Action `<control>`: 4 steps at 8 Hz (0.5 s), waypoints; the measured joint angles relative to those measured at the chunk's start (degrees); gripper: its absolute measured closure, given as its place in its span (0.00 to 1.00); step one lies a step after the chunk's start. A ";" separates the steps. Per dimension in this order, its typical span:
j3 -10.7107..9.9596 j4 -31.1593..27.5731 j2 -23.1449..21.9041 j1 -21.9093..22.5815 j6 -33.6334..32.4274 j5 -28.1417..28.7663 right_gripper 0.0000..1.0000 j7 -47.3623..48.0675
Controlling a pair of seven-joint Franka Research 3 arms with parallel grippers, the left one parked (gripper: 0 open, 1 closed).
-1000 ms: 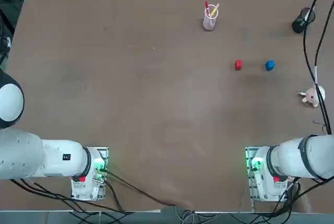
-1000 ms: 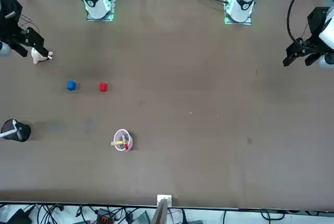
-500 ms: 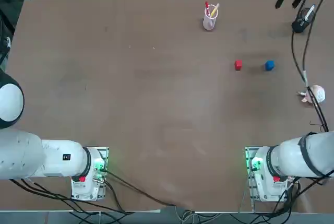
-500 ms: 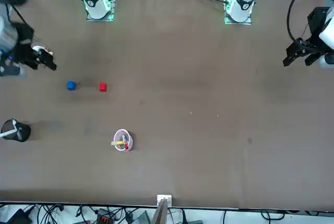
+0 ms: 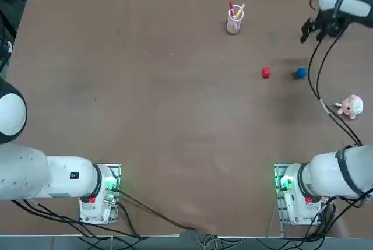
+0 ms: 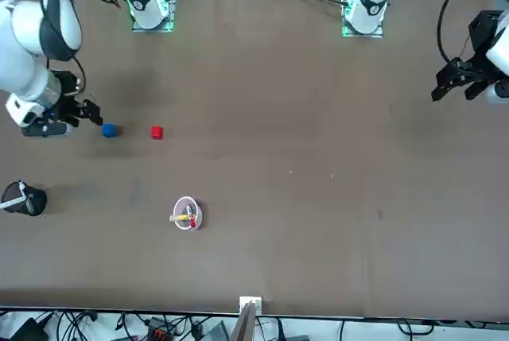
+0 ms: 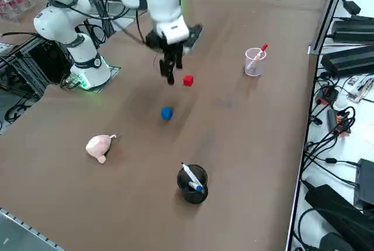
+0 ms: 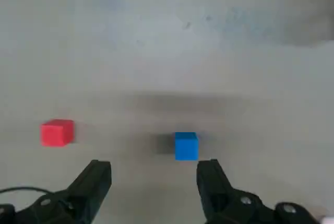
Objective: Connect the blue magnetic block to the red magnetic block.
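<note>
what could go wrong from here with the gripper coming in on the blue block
1. The right gripper is open above the table, but the blue magnetic block sits nearer one finger than the middle of the gap. Coming straight down, that finger might land on it or knock it away.

2. The red magnetic block lies apart but close. A nudged blue block might snap to it crookedly or push it off.

3. The arm's cable hangs over the table near the plush toy and might snag it.

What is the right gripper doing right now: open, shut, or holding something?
Right gripper: open, holding nothing, in the air near the blue magnetic block; the red magnetic block sits apart.
</note>
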 joint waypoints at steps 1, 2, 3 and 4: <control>-0.01 -1.70 1.82 -1.10 2.99 -0.02 0.00 -1.65; -0.01 -2.55 4.10 -1.86 5.74 -0.02 0.00 -2.81; 0.00 -3.11 6.64 -2.32 8.95 -0.02 0.00 -3.27; -0.01 -3.58 9.04 -2.67 12.01 -0.02 0.00 -3.46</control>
